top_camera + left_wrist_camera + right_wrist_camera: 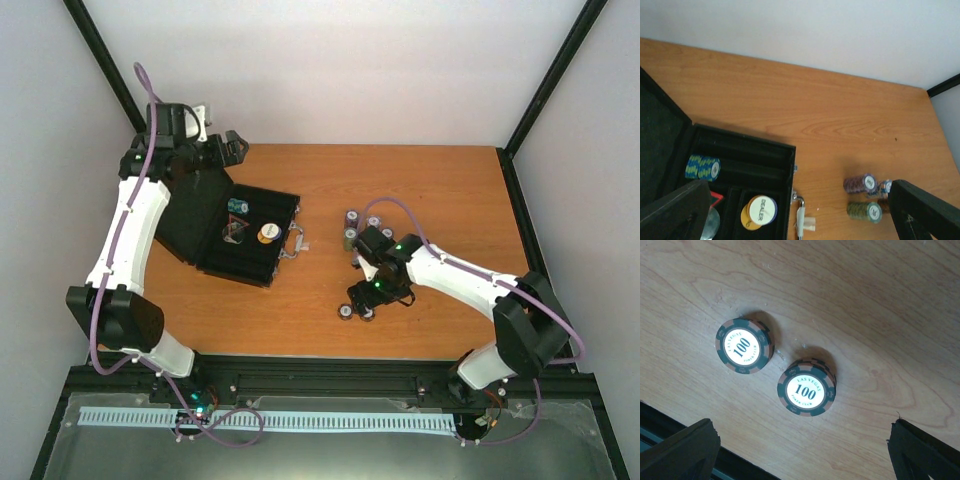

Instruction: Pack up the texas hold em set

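The black case (255, 262) lies open at the left, its lid (190, 215) raised toward the back left. In its tray lie a blue chip stack (702, 167), overlapping dealer discs (761, 211) and a dark triangular token (236, 232). My left gripper (225, 150) hovers open over the case's back corner and holds nothing. My right gripper (802, 460) is open just above two brown-and-green "100" chip stacks (743, 346) (806, 389), which stand on the table ahead of its fingers. Further chip stacks, purple (859, 183) and green (864, 211) among them, stand upright right of the case.
The case's silver handle (801, 215) juts out of its right side, with a bit of white tape on it. Black frame posts stand at the table's back corners (540, 90). A black rail (670, 422) runs along the near table edge.
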